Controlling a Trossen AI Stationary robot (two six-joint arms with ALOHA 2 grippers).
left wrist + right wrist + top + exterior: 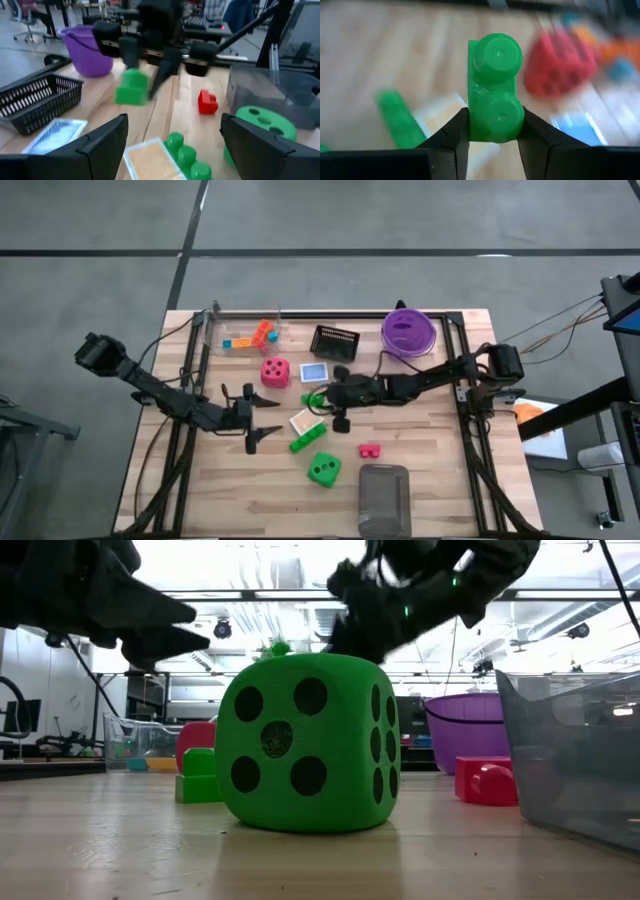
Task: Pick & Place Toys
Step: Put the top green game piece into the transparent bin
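My right gripper (318,399) is shut on a small green two-stud brick (495,85) above the table's middle. My left gripper (262,412) stands open left of it, nothing between its fingers. A long green brick (306,438) and an orange picture card (303,421) lie flat in front of the left gripper. On the wood also rest a green die (323,469), a red brick (370,450), a red die (275,372) and a blue card (313,371). My right gripper pinches the small green brick by its two side faces (492,127) between its two fingers, at one end of the brick. The fingers come slanting down from the table's right side. The brick's other stud sticks out past the fingertips. It hangs clear of the table (131,87).
A black mesh basket (334,340) and a purple bowl (408,332) stand at the far edge. A clear box (240,330) with orange and yellow bricks is at the far left, and a grey container (384,498) at the near edge.
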